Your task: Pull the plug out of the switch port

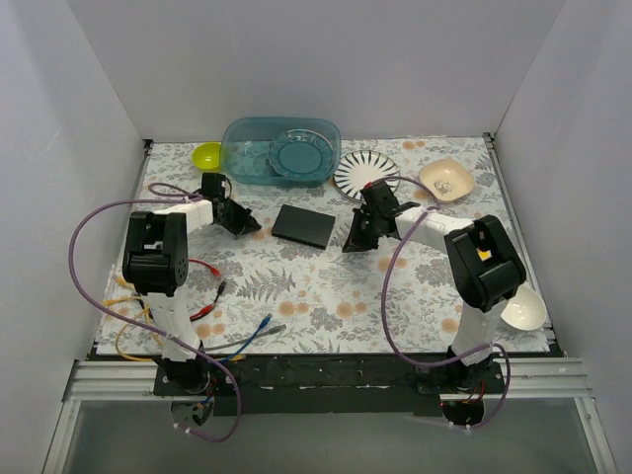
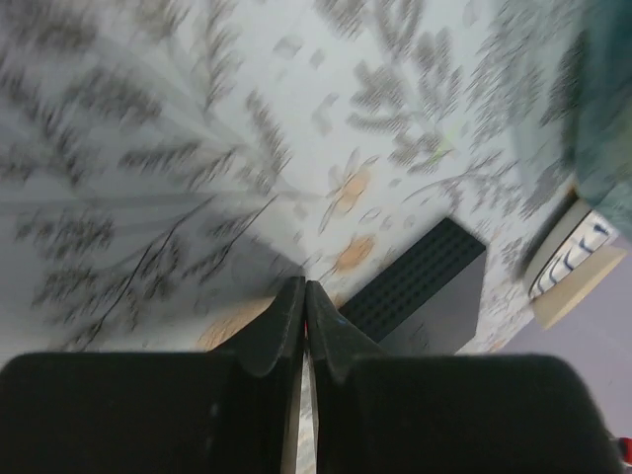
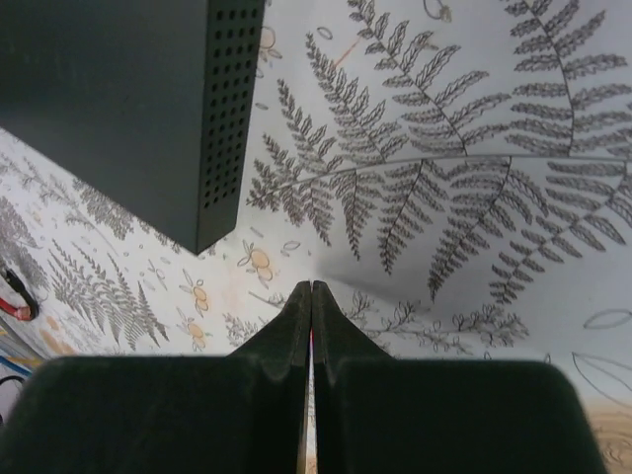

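Note:
The switch (image 1: 304,225) is a flat black box lying on the floral cloth in the middle of the table. No cable or plug shows on it in any view, and its socket row is not visible. My left gripper (image 1: 243,221) is shut and empty just left of the switch. In the left wrist view its tips (image 2: 304,287) are low over the cloth, with the switch (image 2: 427,284) to the right. My right gripper (image 1: 357,240) is shut and empty just right of the switch. In the right wrist view its tips (image 3: 312,286) are near the cloth, with the switch (image 3: 118,99) at upper left.
Loose red, blue, yellow and grey cables (image 1: 219,301) lie at the near left. A teal tub (image 1: 281,150) holding a plate, a green bowl (image 1: 206,155), a striped plate (image 1: 365,175) and a beige bowl (image 1: 445,180) stand along the back. A white bowl (image 1: 523,309) sits near right.

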